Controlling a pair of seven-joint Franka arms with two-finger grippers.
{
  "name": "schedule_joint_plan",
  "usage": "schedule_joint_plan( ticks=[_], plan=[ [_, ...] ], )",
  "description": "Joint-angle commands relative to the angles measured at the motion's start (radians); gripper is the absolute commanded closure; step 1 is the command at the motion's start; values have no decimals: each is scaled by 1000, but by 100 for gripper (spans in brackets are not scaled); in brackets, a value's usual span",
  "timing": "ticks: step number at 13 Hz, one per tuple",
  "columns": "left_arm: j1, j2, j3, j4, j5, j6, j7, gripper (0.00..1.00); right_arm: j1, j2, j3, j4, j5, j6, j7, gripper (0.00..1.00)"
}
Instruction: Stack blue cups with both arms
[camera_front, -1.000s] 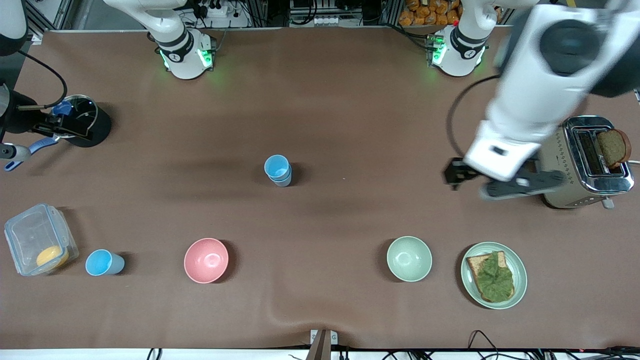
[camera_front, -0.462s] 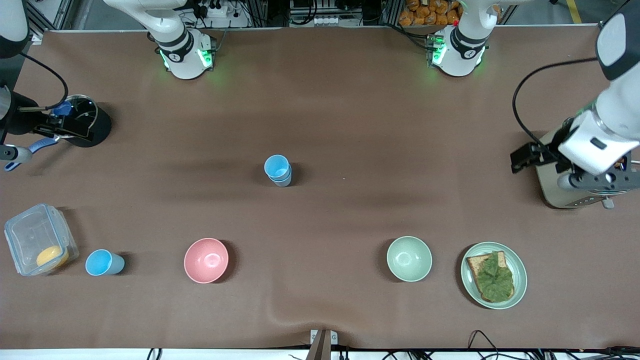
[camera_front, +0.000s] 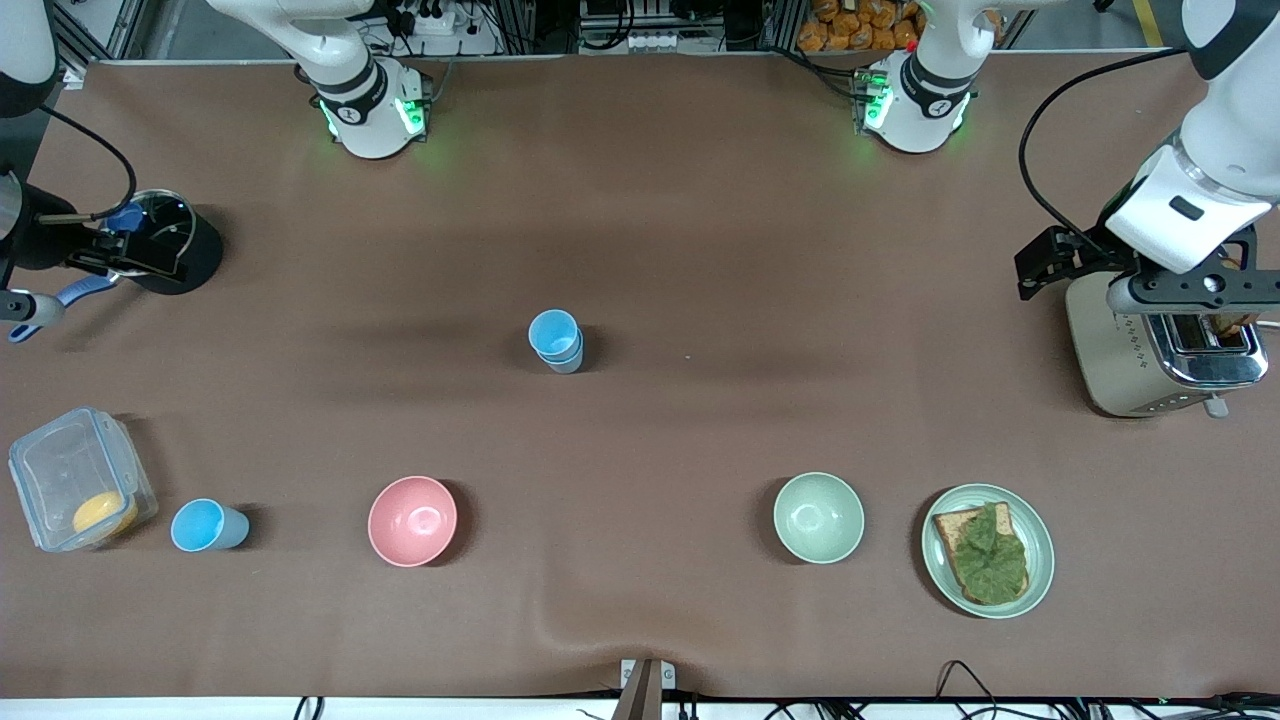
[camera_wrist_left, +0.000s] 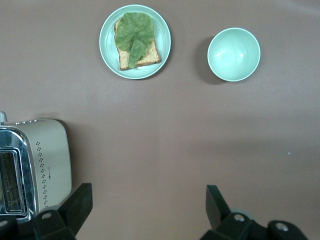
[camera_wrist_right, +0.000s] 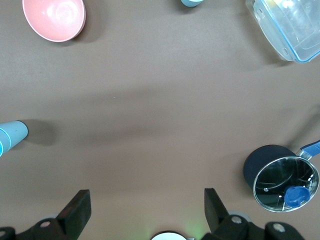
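Two blue cups (camera_front: 555, 341) stand stacked one in the other at the middle of the table; they also show at the edge of the right wrist view (camera_wrist_right: 11, 135). A third blue cup (camera_front: 207, 526) stands alone near the front edge toward the right arm's end, beside a clear container, and shows partly in the right wrist view (camera_wrist_right: 192, 2). My left gripper (camera_wrist_left: 146, 205) is open and empty, up over the toaster (camera_front: 1130, 350). My right gripper (camera_wrist_right: 146, 205) is open and empty, held high by the black pot (camera_front: 190, 250), and waits.
A pink bowl (camera_front: 412, 520) and a pale green bowl (camera_front: 818, 517) stand near the front edge. A plate (camera_front: 935, 560) with bread and lettuce stands beside the green bowl. The clear container (camera_front: 60, 470) holds something orange. The pot has a glass lid.
The left arm has swung away from the table's middle toward its own end and now hangs over the toaster. The right arm and the cups have not moved.
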Motion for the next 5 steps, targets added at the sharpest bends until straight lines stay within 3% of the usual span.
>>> schedule_joint_plan(
  ticks=[1, 5],
  plan=[
    [7, -13, -3, -4, -15, 3, 20, 0, -21, 7, 15, 18, -14, -15, 3, 0],
    [7, -15, -3, -4, -16, -1, 21, 0, -21, 7, 15, 18, -14, -23, 0, 0]
  ],
)
